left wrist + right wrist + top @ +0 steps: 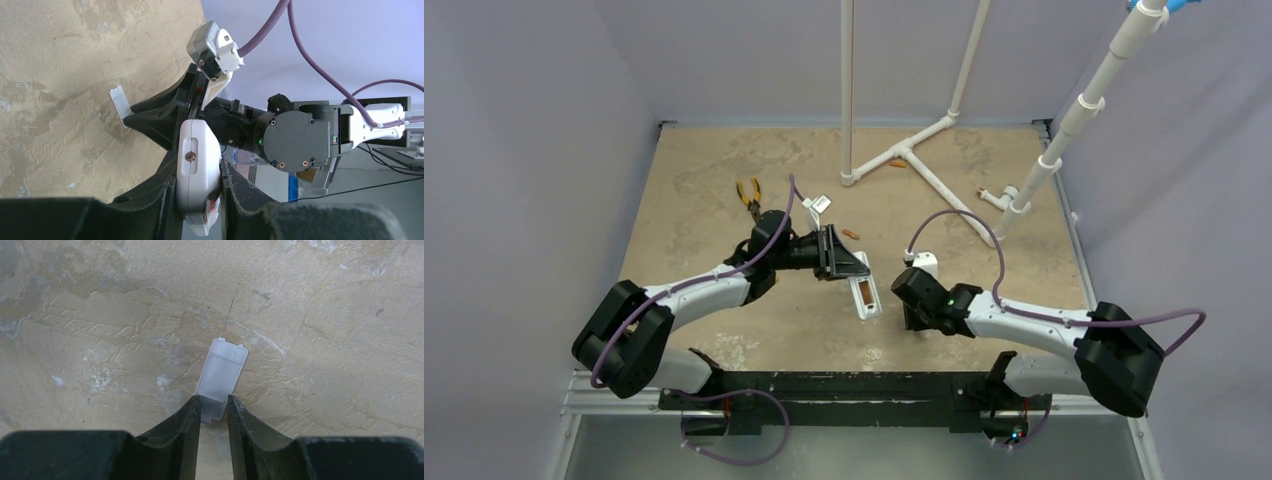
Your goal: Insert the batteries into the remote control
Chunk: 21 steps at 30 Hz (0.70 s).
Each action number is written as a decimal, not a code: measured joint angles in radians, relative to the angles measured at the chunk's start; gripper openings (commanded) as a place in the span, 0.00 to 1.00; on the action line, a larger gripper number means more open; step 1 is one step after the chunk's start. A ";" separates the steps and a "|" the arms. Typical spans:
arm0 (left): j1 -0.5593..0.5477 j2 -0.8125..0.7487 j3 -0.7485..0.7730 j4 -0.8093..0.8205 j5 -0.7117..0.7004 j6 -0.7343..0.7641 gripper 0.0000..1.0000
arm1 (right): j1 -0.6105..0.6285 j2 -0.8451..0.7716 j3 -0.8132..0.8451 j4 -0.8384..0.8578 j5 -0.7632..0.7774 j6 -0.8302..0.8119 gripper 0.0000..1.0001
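While the left hand (200, 150) clamps the remote control (196, 187), the right hand (214, 402) reaches for the cover plate (222, 365) at its 6 o'clock end. Probably the closing step; next it needs aligning over the recess (865, 297).

Mottled tan table (984, 270), yellow-handled pliers (748, 192), loose batteries (851, 234), white pipe frame (904, 155), whitish cover plate (221, 372).

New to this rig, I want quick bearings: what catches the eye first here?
The left gripper clamps the white remote control at mid-table, an orange battery showing in its back recess. Just beside it, the right gripper reaches for the near end of the small whitish cover plate lying on the tan table.
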 measured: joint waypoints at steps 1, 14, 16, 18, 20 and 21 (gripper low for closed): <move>0.000 0.000 0.000 0.000 0.002 0.000 0.00 | 0.013 0.014 0.009 -0.008 0.018 0.004 0.26; 0.001 0.029 0.006 0.028 0.023 -0.004 0.00 | 0.051 0.077 0.043 -0.034 0.083 0.063 0.31; 0.002 0.033 0.006 0.031 0.026 -0.005 0.00 | 0.058 0.080 0.045 -0.038 0.093 0.070 0.31; 0.004 0.035 0.006 0.036 0.029 -0.011 0.00 | 0.061 0.067 0.045 -0.040 0.098 0.078 0.31; 0.007 0.036 0.006 0.042 0.034 -0.011 0.00 | 0.061 0.056 0.040 -0.041 0.100 0.085 0.31; 0.008 0.036 0.006 0.046 0.035 -0.011 0.00 | 0.061 0.048 0.035 -0.040 0.100 0.090 0.31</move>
